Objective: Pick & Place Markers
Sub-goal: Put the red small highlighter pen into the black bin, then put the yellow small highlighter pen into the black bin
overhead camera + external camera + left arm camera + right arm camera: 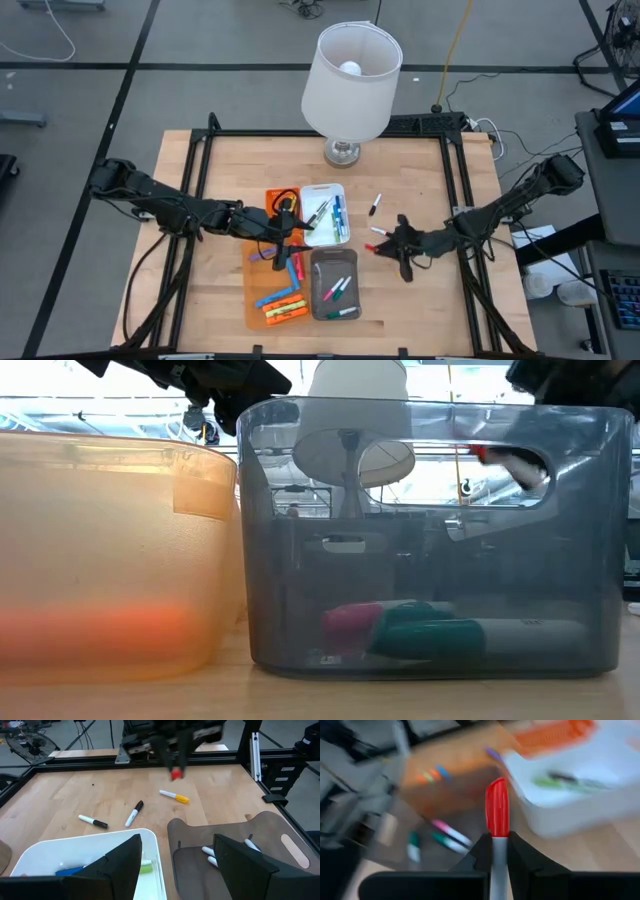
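Note:
My right gripper (390,245) hovers over the table to the right of the grey tray (334,285), shut on a red-capped white marker (497,810). The same marker (175,773) shows far off in the left wrist view and through the grey tray's handle cutout in the low view (492,455). My left gripper (182,865) is open and touches nothing. It hangs over the gap between the white tray (45,852) and the grey tray (260,827). Pink and green markers (410,630) lie on the grey tray's floor. Loose markers (175,796) lie flat on the wood. My right gripper pinches the marker's white barrel (499,855) between its two fingers, just behind the red cap (497,807). The marker lies along the fingers, with the cap end sticking out past the fingertips. It is lifted clear of the table.
The orange tray (278,300) holds orange, blue and yellow markers, and the white tray (327,215) holds blue and green ones. A lamp (350,85) stands at the far edge. Two black-capped markers (134,813) lie on bare wood to the right of the trays.

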### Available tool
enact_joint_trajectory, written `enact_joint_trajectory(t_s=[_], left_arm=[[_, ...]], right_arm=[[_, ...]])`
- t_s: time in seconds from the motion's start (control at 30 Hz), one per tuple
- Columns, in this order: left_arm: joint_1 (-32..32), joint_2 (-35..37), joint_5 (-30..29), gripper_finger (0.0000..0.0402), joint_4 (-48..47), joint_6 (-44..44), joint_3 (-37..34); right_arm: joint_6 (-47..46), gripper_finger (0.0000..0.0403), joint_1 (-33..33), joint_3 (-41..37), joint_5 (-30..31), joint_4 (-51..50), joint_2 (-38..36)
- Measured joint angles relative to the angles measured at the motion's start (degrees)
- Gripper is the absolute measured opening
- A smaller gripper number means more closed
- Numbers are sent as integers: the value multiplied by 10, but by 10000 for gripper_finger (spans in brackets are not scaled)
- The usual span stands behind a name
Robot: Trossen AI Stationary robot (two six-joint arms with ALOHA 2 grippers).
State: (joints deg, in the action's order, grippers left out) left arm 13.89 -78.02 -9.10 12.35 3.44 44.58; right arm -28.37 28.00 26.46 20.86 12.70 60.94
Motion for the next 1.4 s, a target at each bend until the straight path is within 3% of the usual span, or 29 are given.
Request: enact_joint_trajectory(t_s=[0.13, 0.27, 0.4, 0.67, 1.07, 1.4], left_arm=[[0, 0, 0, 250, 1, -2, 0], [0, 0, 0, 250, 2, -3, 0], [0, 0, 0, 250, 2, -3, 0], [0, 0, 0, 250, -1, 1, 0], [0, 0, 0, 250, -1, 1, 0], [0, 0, 0, 250, -1, 0, 0]], right_arm=[[19, 22, 24, 47, 16, -7, 50], [37, 22, 38, 148, 17, -79, 134], [98, 22, 49, 242, 13, -89, 234], [195, 23, 51, 354, -74, -120, 369], [205, 38, 39, 360, -92, -116, 396], [188, 85, 41, 360, -106, -112, 396]])
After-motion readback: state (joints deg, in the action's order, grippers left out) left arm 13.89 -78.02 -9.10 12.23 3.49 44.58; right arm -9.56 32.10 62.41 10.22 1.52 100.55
